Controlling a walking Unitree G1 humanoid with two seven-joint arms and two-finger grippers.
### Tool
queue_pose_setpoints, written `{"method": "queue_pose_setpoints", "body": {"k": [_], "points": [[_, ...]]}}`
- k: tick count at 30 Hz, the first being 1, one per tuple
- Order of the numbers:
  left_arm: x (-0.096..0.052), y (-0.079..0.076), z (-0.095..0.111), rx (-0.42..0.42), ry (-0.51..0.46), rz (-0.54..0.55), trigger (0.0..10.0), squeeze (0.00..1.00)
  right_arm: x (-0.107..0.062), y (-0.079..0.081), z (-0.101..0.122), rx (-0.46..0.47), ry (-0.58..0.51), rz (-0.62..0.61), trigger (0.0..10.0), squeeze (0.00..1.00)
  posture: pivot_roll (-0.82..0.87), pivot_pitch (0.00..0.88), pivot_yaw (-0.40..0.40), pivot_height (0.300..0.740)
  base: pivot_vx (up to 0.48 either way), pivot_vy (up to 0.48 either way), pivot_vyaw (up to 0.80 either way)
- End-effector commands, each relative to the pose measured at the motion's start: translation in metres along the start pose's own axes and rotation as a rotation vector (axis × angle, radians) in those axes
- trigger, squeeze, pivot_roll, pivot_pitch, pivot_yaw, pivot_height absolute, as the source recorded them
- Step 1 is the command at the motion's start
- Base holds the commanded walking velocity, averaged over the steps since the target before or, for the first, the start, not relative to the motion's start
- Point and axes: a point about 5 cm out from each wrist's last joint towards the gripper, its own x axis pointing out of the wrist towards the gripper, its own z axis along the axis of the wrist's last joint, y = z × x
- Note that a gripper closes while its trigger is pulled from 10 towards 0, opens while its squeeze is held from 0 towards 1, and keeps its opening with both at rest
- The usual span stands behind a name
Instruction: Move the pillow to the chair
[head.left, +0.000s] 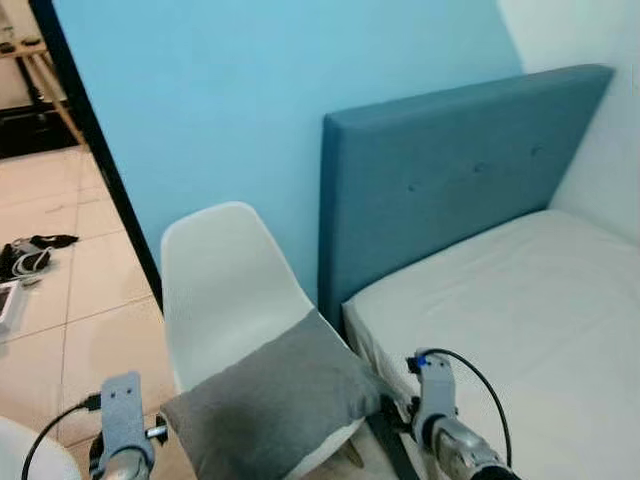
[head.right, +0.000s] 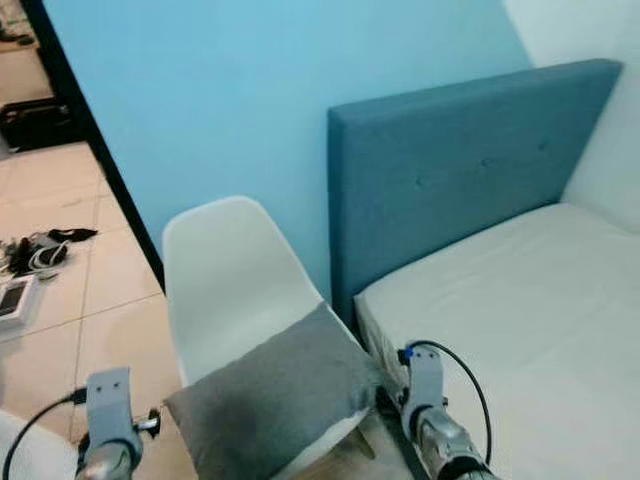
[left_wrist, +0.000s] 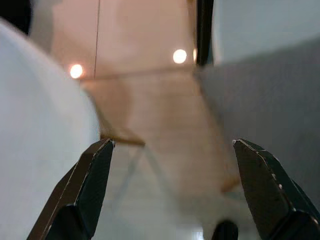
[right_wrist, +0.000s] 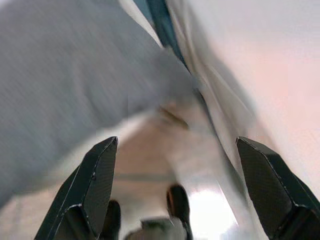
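Already the grey pillow (head.left: 272, 405) lies on the seat of the white chair (head.left: 222, 280), tilted, with its upper corner against the chair's right edge and its lower left corner hanging past the seat's front. The chair stands just beside the bed (head.left: 520, 330), its right side near the mattress corner, with a narrow gap of floor (head.left: 70, 330) between them. The left gripper (left_wrist: 172, 150) hangs low beside the pillow's left edge, fingers spread wide and holding nothing; its wrist view looks down past the chair leg to the tiles. The right gripper (right_wrist: 177, 145) sits low between pillow and mattress, fingers likewise wide apart and empty, with grey fabric to one side and white sheet to the other. Behind the chair rises a light blue wall (head.left: 250, 110), and the blue headboard (head.left: 450, 170) stands against it. Left of the wall's dark edge the tiled floor opens out, with cables and a white box lying well apart from the chair.
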Motion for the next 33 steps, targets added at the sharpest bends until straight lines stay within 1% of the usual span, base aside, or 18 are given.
{"method": "queue_pose_setpoints", "body": {"k": [1, 2, 4, 11, 18, 24, 26, 29, 33], "points": [[-0.003, 0.008, -0.016, -0.024, 0.068, 0.024, 10.0, 0.0, -0.001, 0.0, -0.01, -0.004, 0.041, -0.006, 10.0, 0.0, -0.16, 0.0, -0.018, 0.74, -0.356, 0.0, 0.0], [-0.006, 0.011, -0.027, -0.048, 0.115, 0.037, 10.0, 0.0, -0.004, -0.003, -0.02, -0.003, 0.078, -0.028, 10.0, 0.0, -0.17, 0.0, -0.018, 0.74, -0.375, 0.0, 0.0], [-0.008, 0.013, -0.033, -0.038, 0.139, 0.047, 10.0, 0.0, -0.006, -0.006, -0.029, 0.011, 0.114, -0.051, 10.0, 0.0, -0.17, 0.0, -0.017, 0.74, -0.373, 0.0, 0.0], [-0.01, 0.016, -0.042, -0.019, 0.167, 0.054, 10.0, 0.0, -0.01, -0.011, -0.044, 0.023, 0.166, -0.088, 10.0, 0.0, -0.16, 0.0, -0.019, 0.74, -0.376, 0.0, 0.0], [-0.011, 0.016, -0.045, -0.014, 0.178, 0.05, 10.0, 0.0, -0.011, -0.011, -0.046, 0.025, 0.174, -0.095, 10.0, 0.0, -0.16, 0.0, -0.019, 0.74, -0.373, 0.0, 0.0], [-0.012, 0.013, -0.047, -0.003, 0.185, 0.034, 10.0, 0.0, -0.011, -0.011, -0.046, 0.027, 0.175, -0.102, 10.0, 0.0, -0.16, 0.0, -0.017, 0.74, -0.377, 0.0, 0.0], [-0.012, 0.011, -0.046, -0.002, 0.183, 0.029, 10.0, 0.0, -0.01, -0.011, -0.044, 0.008, 0.17, -0.104, 10.0, 0.0, -0.16, 0.0, -0.017, 0.74, -0.377, 0.0, -0.66], [-0.012, 0.01, -0.046, -0.001, 0.181, 0.027, 10.0, 0.0, -0.01, -0.012, -0.043, 0.005, 0.166, -0.111, 10.0, 0.0, -0.16, 0.0, -0.017, 0.74, -0.379, 0.0, -0.73], [-0.012, 0.01, -0.046, 0.002, 0.18, 0.022, 10.0, 0.0, -0.009, -0.016, -0.037, 0.036, 0.141, -0.138, 10.0, 0.0, -0.16, 0.0, -0.017, 0.74, -0.377, 0.0, -0.73]]}}
